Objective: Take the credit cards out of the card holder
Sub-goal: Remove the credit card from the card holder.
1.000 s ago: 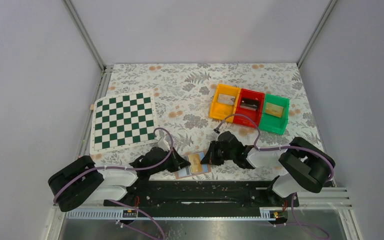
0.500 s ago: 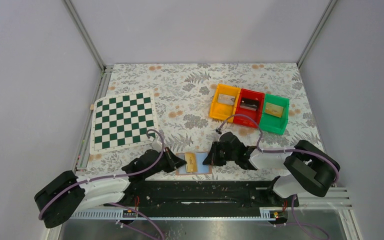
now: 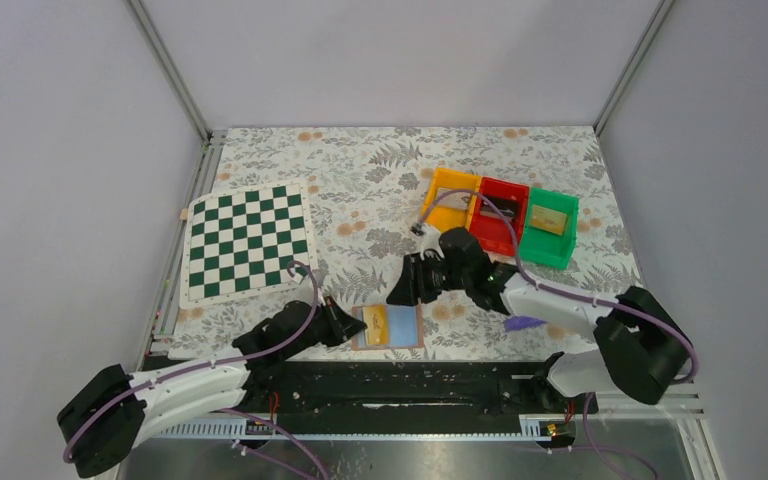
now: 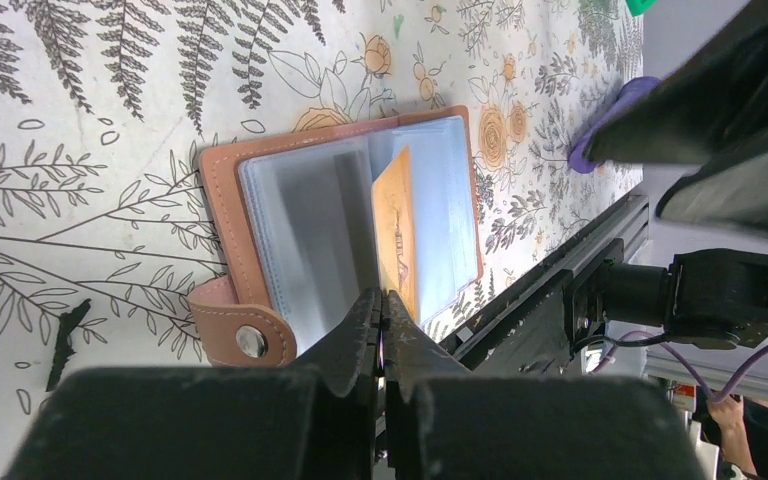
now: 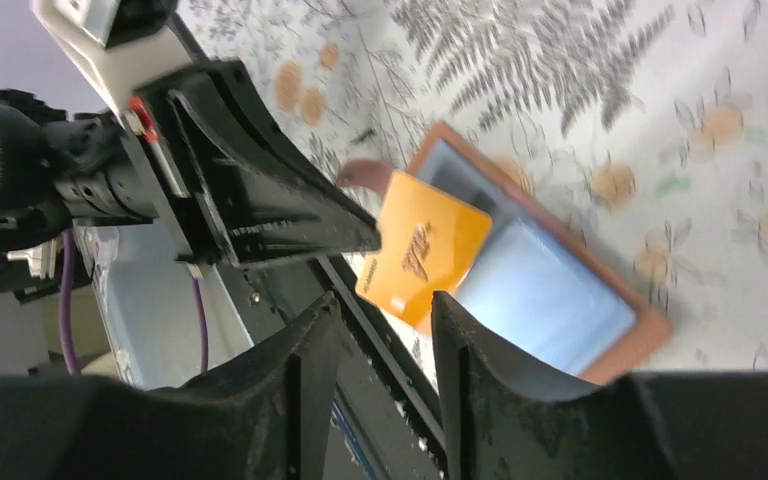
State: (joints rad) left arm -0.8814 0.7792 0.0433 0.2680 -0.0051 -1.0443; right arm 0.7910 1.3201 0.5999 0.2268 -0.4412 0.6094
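The card holder [image 3: 405,328] lies spread open and flat on the flowered table [image 3: 360,180], its pale blue sleeves facing up and its tan snap tab [image 4: 245,335] sticking out at the left arm's side. The left gripper [image 3: 357,323] sits right at that left edge of the holder with its fingers pressed together, pinching the near edge of an orange-yellow credit card [image 4: 397,235]. The card stands tilted up over the middle fold of the holder. Whether its far end is inside a sleeve I cannot tell. The right gripper [image 3: 403,292] hangs just beyond the holder's far edge, above the table. Its two fingers [image 5: 305,390] are parted, with nothing between them and nothing touching the card or the holder. Far beyond the holder and to its right stand three bins side by side, orange [image 3: 430,215], red [image 3: 513,198] and green [image 3: 550,250]. A green-and-white chessboard [image 3: 248,243] lies beyond the holder to its left, well apart from it.
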